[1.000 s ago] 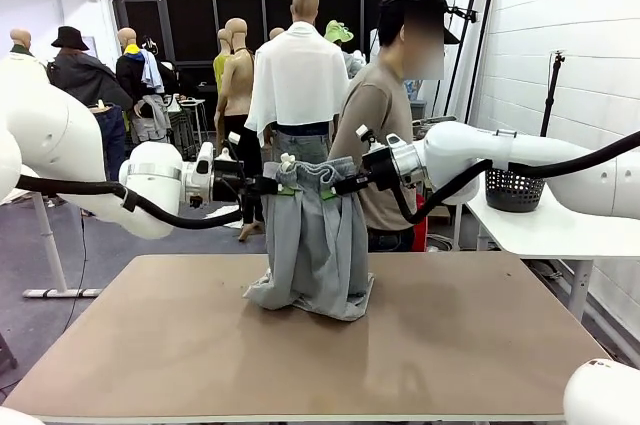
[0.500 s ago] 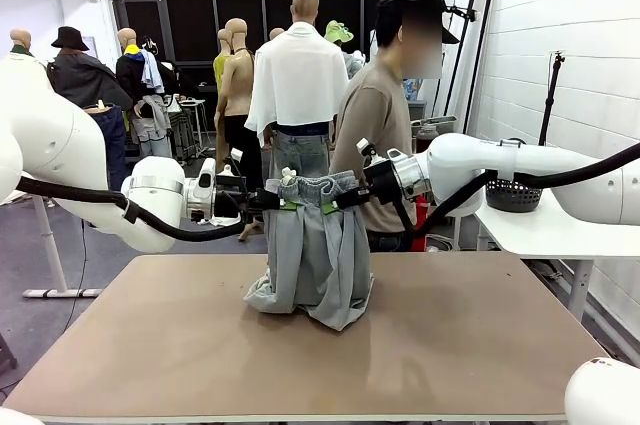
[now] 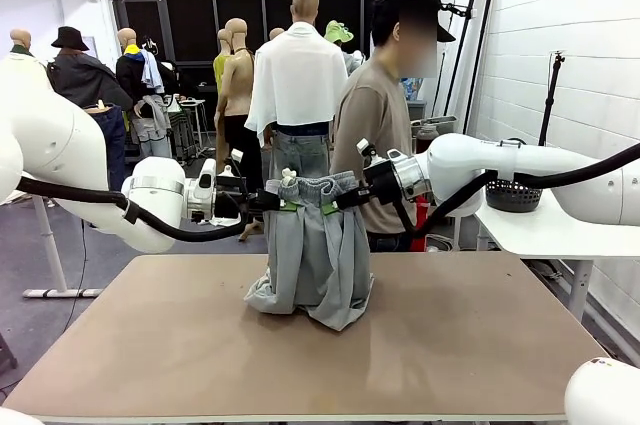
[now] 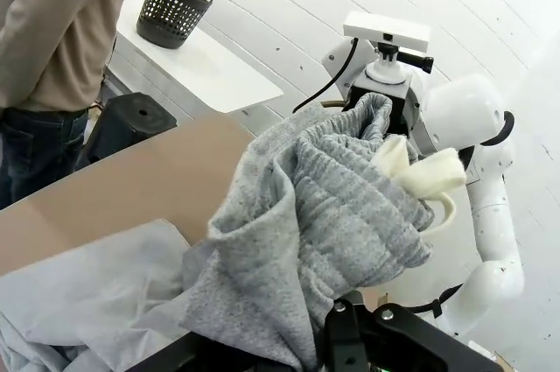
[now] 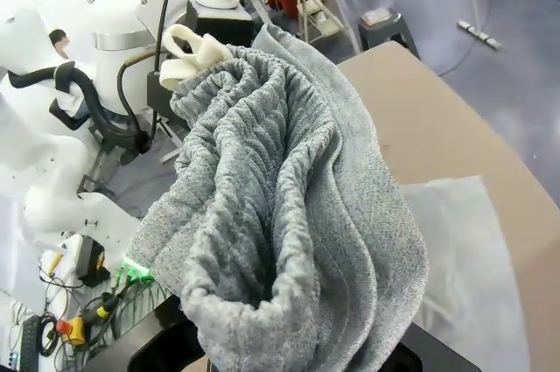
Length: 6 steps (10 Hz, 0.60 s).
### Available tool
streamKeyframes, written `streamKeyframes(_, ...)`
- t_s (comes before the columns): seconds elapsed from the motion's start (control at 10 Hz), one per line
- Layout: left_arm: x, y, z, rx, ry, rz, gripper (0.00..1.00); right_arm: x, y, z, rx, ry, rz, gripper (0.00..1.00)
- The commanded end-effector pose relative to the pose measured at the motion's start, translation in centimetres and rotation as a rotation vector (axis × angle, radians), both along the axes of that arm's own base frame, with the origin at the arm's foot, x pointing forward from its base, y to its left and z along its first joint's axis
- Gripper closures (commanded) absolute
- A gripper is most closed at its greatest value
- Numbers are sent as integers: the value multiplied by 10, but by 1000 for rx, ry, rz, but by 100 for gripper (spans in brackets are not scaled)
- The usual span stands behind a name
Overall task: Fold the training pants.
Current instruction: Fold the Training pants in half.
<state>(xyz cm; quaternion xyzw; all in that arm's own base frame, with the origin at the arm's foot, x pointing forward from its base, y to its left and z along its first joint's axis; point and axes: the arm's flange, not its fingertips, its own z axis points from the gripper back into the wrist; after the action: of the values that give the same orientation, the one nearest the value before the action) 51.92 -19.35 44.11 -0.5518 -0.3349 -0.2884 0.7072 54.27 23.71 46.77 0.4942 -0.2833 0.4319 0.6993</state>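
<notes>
My left hand [image 3: 270,200] and right hand [image 3: 345,198] each pinch the training pants [image 3: 313,260] at the waistband, legs trailing on the bench [image 3: 480,345]. Next, I lower them flat, I judge.

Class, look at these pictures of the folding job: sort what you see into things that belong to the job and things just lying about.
Belongs to the job:
training pants, waistband held up, legs bunched on the table
left gripper, shut on the waistband
right gripper, shut on the waistband

Just lying about:
black basket on the side table
person standing behind
</notes>
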Motion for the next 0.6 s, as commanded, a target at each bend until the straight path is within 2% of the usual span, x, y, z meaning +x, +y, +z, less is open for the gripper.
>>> streamKeyframes(0.0, -11, 5, -3, 41, 88, 50, 100, -5, -10, -12, 20, 76, 2, 100)
streamKeyframes(0.5, -40, 9, -23, -8, 277, 110, 100, -34, -29, -61, -3, 254, -13, 100)
